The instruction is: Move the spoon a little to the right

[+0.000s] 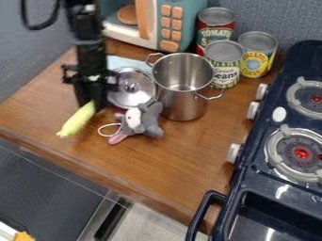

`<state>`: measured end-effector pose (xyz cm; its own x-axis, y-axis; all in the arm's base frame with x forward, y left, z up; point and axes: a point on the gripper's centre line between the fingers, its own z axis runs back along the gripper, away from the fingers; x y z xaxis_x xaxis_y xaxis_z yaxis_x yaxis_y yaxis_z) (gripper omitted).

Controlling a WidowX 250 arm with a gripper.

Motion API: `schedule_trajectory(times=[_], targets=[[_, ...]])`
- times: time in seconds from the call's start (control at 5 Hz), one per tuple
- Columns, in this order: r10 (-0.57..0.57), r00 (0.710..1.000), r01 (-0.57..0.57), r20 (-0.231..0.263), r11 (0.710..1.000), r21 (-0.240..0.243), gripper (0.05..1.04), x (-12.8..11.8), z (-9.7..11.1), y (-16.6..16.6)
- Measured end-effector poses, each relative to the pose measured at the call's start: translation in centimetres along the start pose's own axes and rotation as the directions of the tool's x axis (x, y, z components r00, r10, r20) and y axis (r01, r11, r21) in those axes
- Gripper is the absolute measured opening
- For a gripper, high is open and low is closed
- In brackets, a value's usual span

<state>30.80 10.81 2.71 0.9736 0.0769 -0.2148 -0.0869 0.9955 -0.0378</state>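
One yellow corn (pixel 78 120) pokes down from the hand (pixel 92 100), which pinches its end, and moving it right could knock the mouse toy (pixel 143 121) or lid (pixel 131 90), both close beside the hand.

The counter (pixel 189 164) is made of smooth brown wood with lines in it and a soft shine. The pot (pixel 182 101) is very shiny metal, and so is the lid (pixel 131 89). The red can (pixel 215 30), the green bean can (pixel 224 66) and the yellow can (pixel 256 54) have metal tops and smooth wrappers that look like paper. The mouse toy (pixel 141 121) looks soft and fuzzy, like cloth. The stove (pixel 277 186) is smooth and glossy, with bright shiny spots. Its burner rings (pixel 271 150) are dull gray. The wall (pixel 286 19) looks rough, like cloth. The pincer (pixel 91 96) is mostly dull black.
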Motion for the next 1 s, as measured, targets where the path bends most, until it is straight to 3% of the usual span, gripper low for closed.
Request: schedule_trajectory(times=[0.2,0.6,1.0], targets=[[-0.014,0.996,0.009,0.085,0.998,0.059,0.325,-0.1,5.2,-1.0],[0.027,0.996,-0.035,0.089,0.996,0.086,0.325,0.0,6.9,-0.6],[0.056,0.996,-0.062,0.064,0.993,0.104,0.325,-0.1,6.4,-0.3]])
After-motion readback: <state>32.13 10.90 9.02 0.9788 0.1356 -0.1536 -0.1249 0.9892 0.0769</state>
